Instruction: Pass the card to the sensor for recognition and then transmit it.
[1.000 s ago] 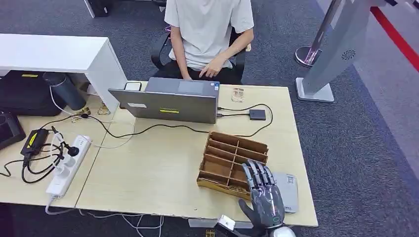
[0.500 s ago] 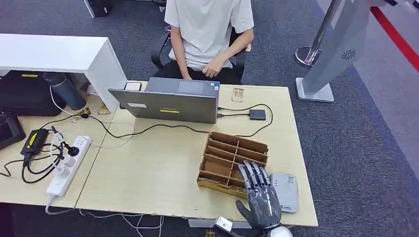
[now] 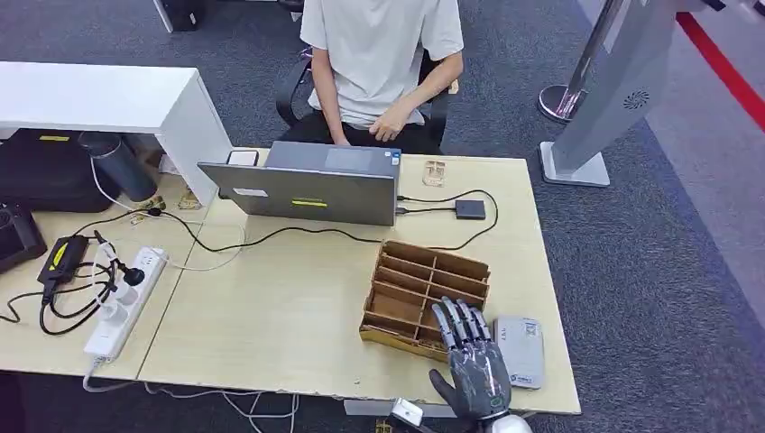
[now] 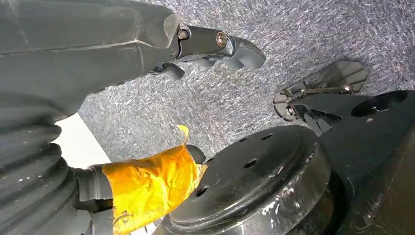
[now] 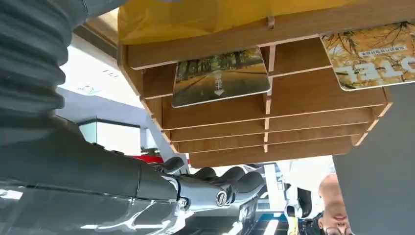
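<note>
Wooden card rack [image 3: 426, 290], right hand [image 3: 474, 361] spread, seemingly empty

Grey-blue carpet [image 3: 622, 244] covers the floor, with a red strip [image 3: 722, 68] running along its far right edge. A pale wooden desk [image 3: 280, 316] stands in the middle, and a second, similar one [image 3: 54, 343] butts against its left side. A white cabinet [image 3: 108, 99] rises over the left desk. Behind the main desk a person sits on a dark office chair [image 3: 293, 90]. To the right stands a grey slanted panel [image 3: 622, 81] on a flat base, beside what seems a round-footed metal post [image 3: 577, 77]. The light is even and soft.
</note>
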Tool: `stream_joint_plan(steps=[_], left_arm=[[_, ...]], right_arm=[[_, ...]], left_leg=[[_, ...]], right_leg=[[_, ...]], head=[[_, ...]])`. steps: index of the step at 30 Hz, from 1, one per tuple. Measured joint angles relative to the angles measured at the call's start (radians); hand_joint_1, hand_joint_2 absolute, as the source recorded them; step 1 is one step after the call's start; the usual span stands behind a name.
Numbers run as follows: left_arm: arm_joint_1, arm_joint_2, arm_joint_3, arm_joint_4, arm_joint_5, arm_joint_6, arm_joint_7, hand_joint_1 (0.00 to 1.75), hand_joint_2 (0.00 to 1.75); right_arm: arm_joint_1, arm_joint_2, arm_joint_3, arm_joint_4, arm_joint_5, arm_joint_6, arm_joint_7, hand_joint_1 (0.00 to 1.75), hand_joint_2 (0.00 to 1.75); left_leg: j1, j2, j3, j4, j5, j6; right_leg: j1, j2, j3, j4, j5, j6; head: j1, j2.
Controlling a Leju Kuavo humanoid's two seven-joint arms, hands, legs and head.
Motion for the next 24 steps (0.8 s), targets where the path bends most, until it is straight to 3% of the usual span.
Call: stream_joint_plan(steps=[8, 9, 10, 24], left_arm=[[-0.001, 0.0, 0.0, 0.0, 0.0, -0.001, 0.0, 0.0, 1.75], [-0.001, 0.0, 0.0, 0.0, 0.0, -0.001, 0.0, 0.0, 1.75], [-0.001, 0.0, 0.0, 0.0, 0.0, -0.001, 0.0, 0.0, 1.75], [-0.001, 0.0, 0.0, 0.0, 0.0, -0.003, 0.0, 0.0, 1.75]], right_arm=[[0.0, 0.001, 0.002, 0.004, 0.0, 0.0, 0.002, 0.0, 1.75], [0.0, 0.001, 0.002, 0.004, 0.0, 0.0, 0.002, 1.57, 1.75], [0.0, 0.001, 0.002, 0.004, 0.0, 0.0, 0.002, 1.75, 1.75], [-0.014, 0.001, 0.024, 0.019, -0.024, -0.003, 0.003, 1.75, 1.75]], left_leg=[[0.0, 0.0, 0.0, 0.0, 0.0, 0.0], [0.0, 0.0, 0.0, 0.0, 0.0, 0.0], [0.0, 0.0, 0.0, 0.0, 0.0, 0.0], [0.0, 0.0, 0.0, 0.0, 0.0, 0.0]], right_leg=[[0.0, 0.0, 0.0, 0.0, 0.0, 0.0], [0.0, 0.0, 0.0, 0.0, 0.0, 0.0], [0.0, 0.0, 0.0, 0.0, 0.0, 0.0], [0.0, 0.0, 0.0, 0.0, 0.0, 0.0]], head=[[0.0, 0.0], [0.0, 0.0], [0.0, 0.0], [0.0, 0.0]])
